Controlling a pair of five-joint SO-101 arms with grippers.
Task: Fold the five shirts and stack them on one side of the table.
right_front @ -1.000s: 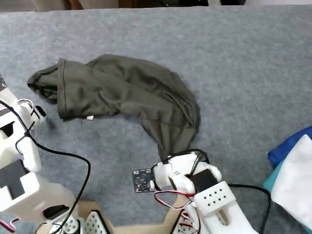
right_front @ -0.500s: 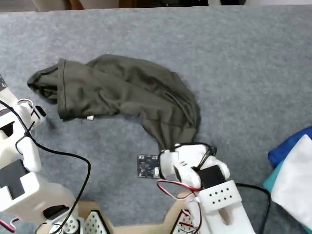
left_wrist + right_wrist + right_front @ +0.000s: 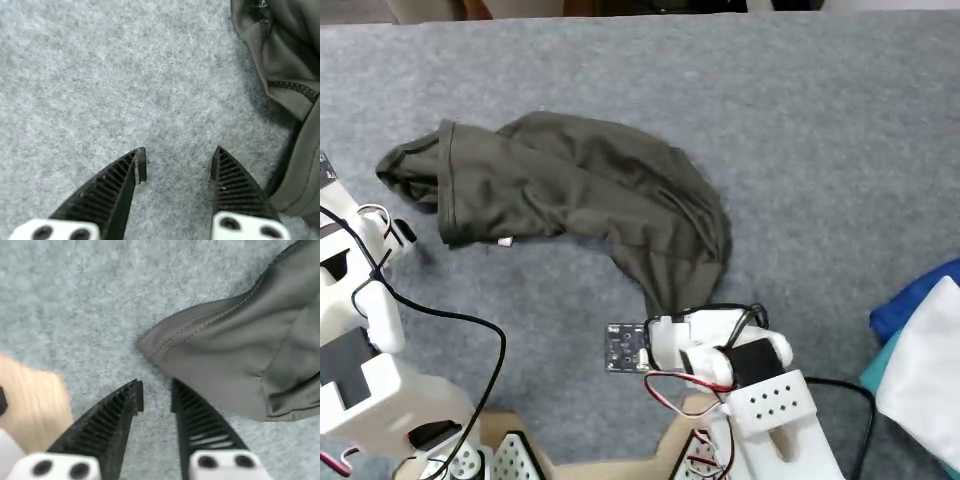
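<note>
- Your dark olive crumpled shirt [image 3: 570, 195] lies left of centre on the grey felt table [image 3: 820, 120]. Its small white tag [image 3: 505, 241] is too small to read.
- Your left gripper [image 3: 177, 162] hangs over bare felt beside the shirt's edge, fingers wide apart.
- Your right gripper [image 3: 156, 392] points down at the shirt's near hem corner, fingers narrowly apart, gripping nothing.
- At the high view's right edge, blue, teal and white cloths [image 3: 920, 370] are cut off.

Grey felt table [image 3: 840, 120] bears a crumpled olive shirt [image 3: 570, 190] and, perhaps, other shirts [image 3: 923, 372].

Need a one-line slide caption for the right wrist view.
Narrowly open right tool just short of the hemmed corner of the olive shirt on the grey felt table.
</note>
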